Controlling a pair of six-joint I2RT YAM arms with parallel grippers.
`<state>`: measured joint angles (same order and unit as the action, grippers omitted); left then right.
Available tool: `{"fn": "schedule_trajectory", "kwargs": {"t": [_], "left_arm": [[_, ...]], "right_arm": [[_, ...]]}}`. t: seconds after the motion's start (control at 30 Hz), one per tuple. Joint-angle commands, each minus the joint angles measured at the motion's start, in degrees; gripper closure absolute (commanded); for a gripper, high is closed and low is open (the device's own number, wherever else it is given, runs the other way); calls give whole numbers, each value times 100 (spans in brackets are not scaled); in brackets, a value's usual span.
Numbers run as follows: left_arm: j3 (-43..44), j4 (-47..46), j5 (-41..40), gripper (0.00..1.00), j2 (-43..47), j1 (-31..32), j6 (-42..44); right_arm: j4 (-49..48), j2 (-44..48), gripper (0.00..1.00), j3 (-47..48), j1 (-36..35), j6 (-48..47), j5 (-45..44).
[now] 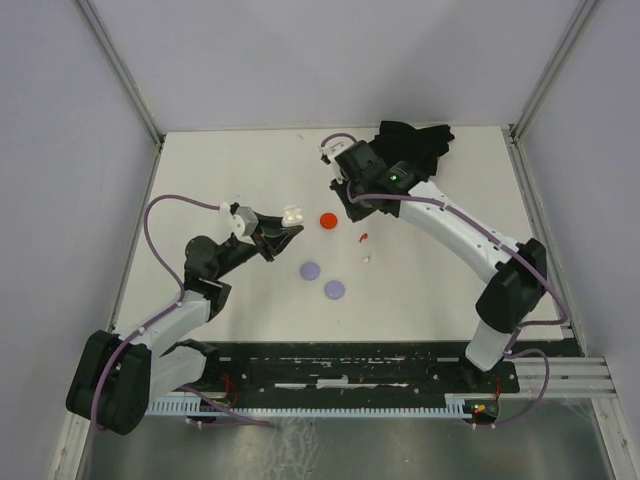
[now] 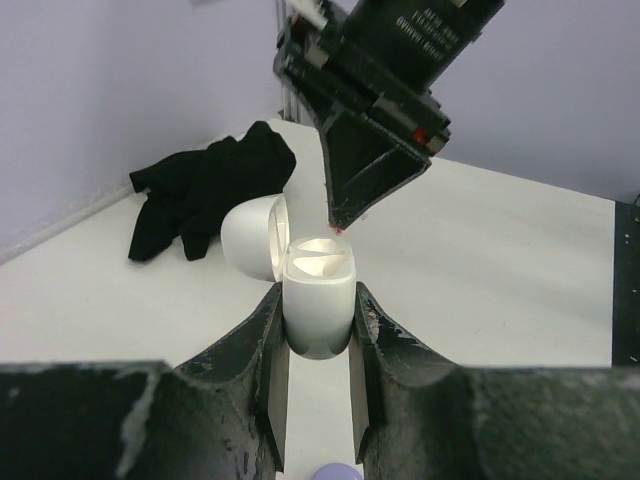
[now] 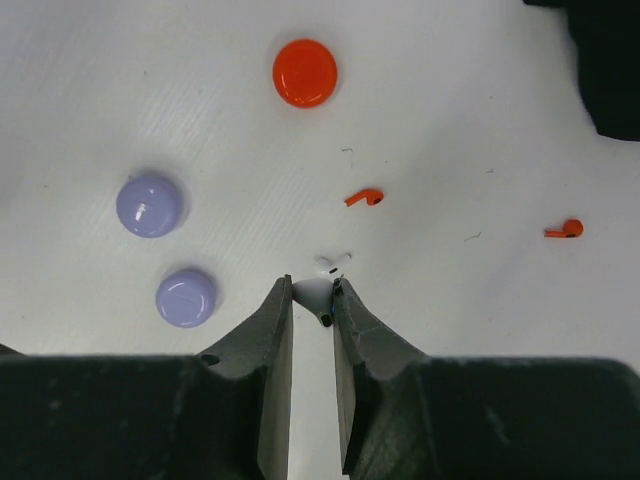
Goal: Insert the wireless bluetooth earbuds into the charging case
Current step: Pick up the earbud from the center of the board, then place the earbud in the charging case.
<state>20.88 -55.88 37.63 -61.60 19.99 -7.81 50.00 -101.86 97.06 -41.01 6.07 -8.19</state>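
Note:
My left gripper (image 1: 287,229) is shut on a white charging case (image 2: 318,312), held upright above the table with its lid (image 2: 250,238) swung open to the left. The case shows in the top view (image 1: 293,214). My right gripper (image 3: 313,288) is shut on a white earbud (image 3: 318,297), pinched at the fingertips. Seen from the left wrist, the right gripper (image 2: 340,222) points down just beyond the open case. A second white earbud (image 3: 330,264) lies on the table, with two red earbuds (image 3: 365,197) (image 3: 565,229) further off.
A red disc (image 3: 305,72) and two lavender discs (image 3: 150,206) (image 3: 186,297) lie on the white table (image 1: 220,180). A black cloth (image 1: 420,140) is bunched at the back right. Purple-grey walls close in the left, right and back sides.

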Motion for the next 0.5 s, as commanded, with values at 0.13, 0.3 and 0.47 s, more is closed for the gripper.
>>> {"fn": "schedule_trajectory", "kwargs": {"t": [0.13,0.3,0.47], "left_arm": [[152,-751,278,97,-17,121,142],[232,-837,305,97,-1,239,466],[400,-797,325,97,-65,292,680]], "right_arm": [[-760,1207,79,-187,-505,735,-632],[-1388,1823,80,-521,-739,879,-709],[-2294,2333,80,-956,-1038,978,-491]]}}
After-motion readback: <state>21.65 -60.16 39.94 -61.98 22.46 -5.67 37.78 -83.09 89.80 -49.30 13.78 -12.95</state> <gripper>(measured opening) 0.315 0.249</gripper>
